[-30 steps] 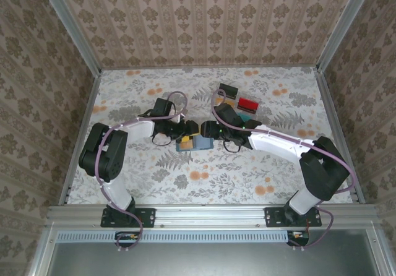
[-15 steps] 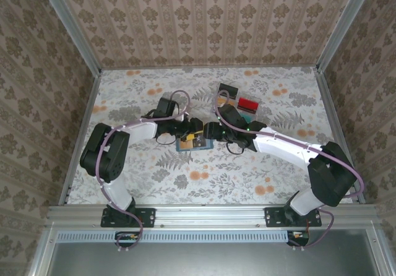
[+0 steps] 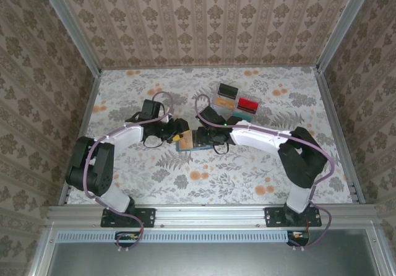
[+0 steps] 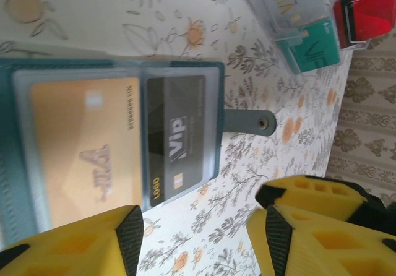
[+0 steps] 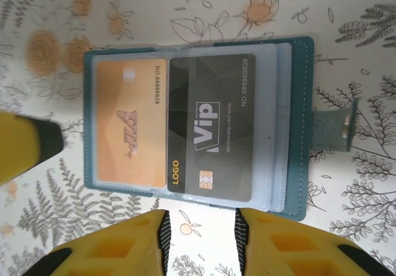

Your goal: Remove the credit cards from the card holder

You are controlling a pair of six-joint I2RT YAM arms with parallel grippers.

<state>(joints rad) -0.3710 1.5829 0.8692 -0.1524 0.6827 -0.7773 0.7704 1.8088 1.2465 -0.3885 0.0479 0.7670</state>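
The dark grey card [image 5: 213,137] reads "Vip" in white and "LOGO" in yellow. It also carries a gold chip, a line of small print beginning "Membership card", and a number starting "NO 888". The orange-tan card [image 5: 130,124] beside it bears an embossed emblem and a similar number. Both credit cards sit side by side under clear plastic pockets in the card holder [image 5: 300,164]. This is a slim teal bifold with stitched edges and a strap tab [image 4: 247,122] ending in a metal snap. It lies opened flat near the middle of the bench [image 3: 247,171], between the two arms' tips.

Farther back a clear compartment tray [image 4: 263,13] holds a pale piece marked "VIP" [image 4: 288,4], a teal block [image 4: 315,50] and a red block [image 4: 365,13].

The bench is covered in a white sheet printed with grey ferns and orange flowers. Beige damask wallpaper [image 3: 204,22] lines the walls, set in aluminium framing [image 3: 210,211].

The left jaws are released, their yellow, black-padded fingers [image 4: 74,251] wide apart with nothing between them. The right jaws are released too, with a narrower gap. Their fingers [image 5: 117,248] sit at the holder's long edge, and bare bench shows between them.
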